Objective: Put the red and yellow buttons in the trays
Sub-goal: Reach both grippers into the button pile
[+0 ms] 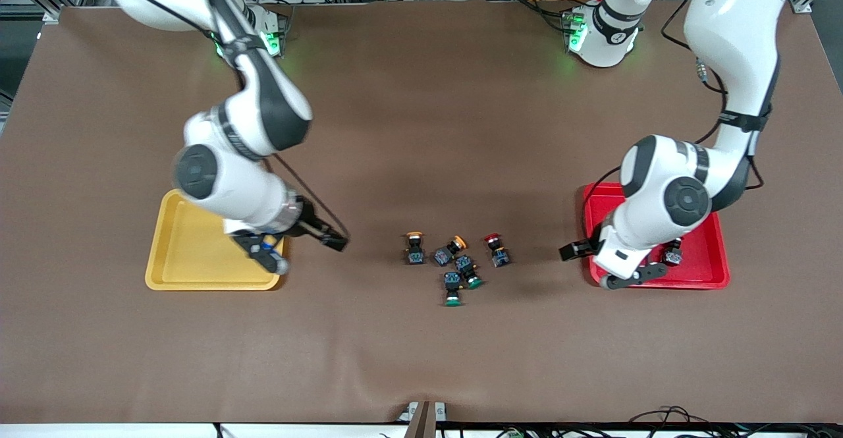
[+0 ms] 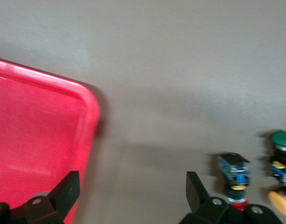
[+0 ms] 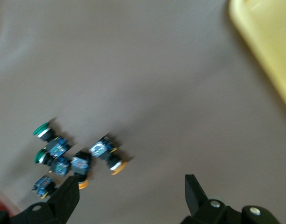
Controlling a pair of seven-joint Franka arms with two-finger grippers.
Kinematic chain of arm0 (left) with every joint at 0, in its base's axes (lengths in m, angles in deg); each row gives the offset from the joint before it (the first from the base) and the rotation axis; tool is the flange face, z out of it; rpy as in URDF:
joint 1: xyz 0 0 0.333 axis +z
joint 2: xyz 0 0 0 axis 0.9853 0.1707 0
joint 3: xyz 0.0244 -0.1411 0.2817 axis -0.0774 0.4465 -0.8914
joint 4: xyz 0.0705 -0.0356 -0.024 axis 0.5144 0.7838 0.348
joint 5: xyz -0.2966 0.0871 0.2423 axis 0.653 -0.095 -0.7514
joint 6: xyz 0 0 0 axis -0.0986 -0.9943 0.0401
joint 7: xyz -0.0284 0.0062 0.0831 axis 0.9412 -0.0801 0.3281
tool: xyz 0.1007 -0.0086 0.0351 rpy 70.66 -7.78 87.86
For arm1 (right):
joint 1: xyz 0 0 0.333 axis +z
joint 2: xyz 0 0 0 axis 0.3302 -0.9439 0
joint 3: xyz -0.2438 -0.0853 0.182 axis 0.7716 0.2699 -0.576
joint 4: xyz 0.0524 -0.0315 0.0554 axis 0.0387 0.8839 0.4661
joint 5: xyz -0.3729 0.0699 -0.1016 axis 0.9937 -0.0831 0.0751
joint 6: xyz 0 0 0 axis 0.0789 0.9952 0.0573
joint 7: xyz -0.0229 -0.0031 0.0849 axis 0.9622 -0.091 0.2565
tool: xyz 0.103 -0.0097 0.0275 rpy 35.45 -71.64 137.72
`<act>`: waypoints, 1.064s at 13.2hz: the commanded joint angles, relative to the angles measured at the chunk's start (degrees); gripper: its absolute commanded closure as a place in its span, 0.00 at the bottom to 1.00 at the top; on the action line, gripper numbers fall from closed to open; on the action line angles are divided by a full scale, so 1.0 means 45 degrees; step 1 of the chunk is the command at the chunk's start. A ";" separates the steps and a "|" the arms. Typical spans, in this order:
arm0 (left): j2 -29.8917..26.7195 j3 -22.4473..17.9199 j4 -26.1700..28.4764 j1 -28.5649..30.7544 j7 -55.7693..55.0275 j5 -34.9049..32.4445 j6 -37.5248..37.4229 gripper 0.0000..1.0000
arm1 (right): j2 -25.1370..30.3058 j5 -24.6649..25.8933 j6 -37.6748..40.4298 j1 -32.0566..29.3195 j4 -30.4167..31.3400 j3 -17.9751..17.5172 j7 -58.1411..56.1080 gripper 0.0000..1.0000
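One table [image 1: 421, 372]: brown-covered, with a tray toward each arm's end and a cluster of buttons between them, well apart from both
Yellow tray [image 1: 184, 260]: toward the right arm's end; no button shows in the part not covered by the arm
Red tray [image 1: 708, 273]: toward the left arm's end; one button [image 1: 673, 253] lies in it close to the left arm's hand, its cap too dark to tell the colour
Left gripper [image 2: 133, 179]: empty and spread wide, well above the red tray's rim on the side that faces the cluster
Right gripper [image 3: 132, 184]: empty and spread wide, over the bare table just beside the yellow tray's cluster-side edge
Yellow buttons: two, orange-capped, one [image 1: 414, 247] at the cluster's edge toward the right arm's end, the other [image 1: 450, 249] just beside it, tipped over
Red button [image 1: 495, 248]: at the cluster's edge toward the left arm's end, slightly apart from the rest
Green buttons: two [image 1: 469, 272] [image 1: 452, 290], nearer the front camera than the others; not wanted
Step in hand: judged as between picks, with three wanted buttons left on the table
Next move: each arm likely goes to the cluster's end on its side; the tipped yellow button sits close against a green one, so a narrow, well-aimed pinch is needed
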 commanded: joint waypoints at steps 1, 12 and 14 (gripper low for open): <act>0.0790 -0.0003 -0.0616 -0.0569 -0.0753 0.0515 0.0688 0.00 | -0.1276 -0.0019 -0.1735 0.1433 -0.0341 0.0168 0.1131 0.00; 0.1885 -0.0023 -0.0577 -0.1508 -0.1907 0.0595 0.2196 0.00 | -0.5399 0.4021 -0.2444 0.3526 -0.3736 0.0266 0.2131 0.00; 0.1964 -0.0023 -0.0577 -0.1606 -0.1908 0.0595 0.2254 0.00 | -0.5655 0.4686 -0.2444 0.3586 -0.3837 0.0266 0.2072 0.00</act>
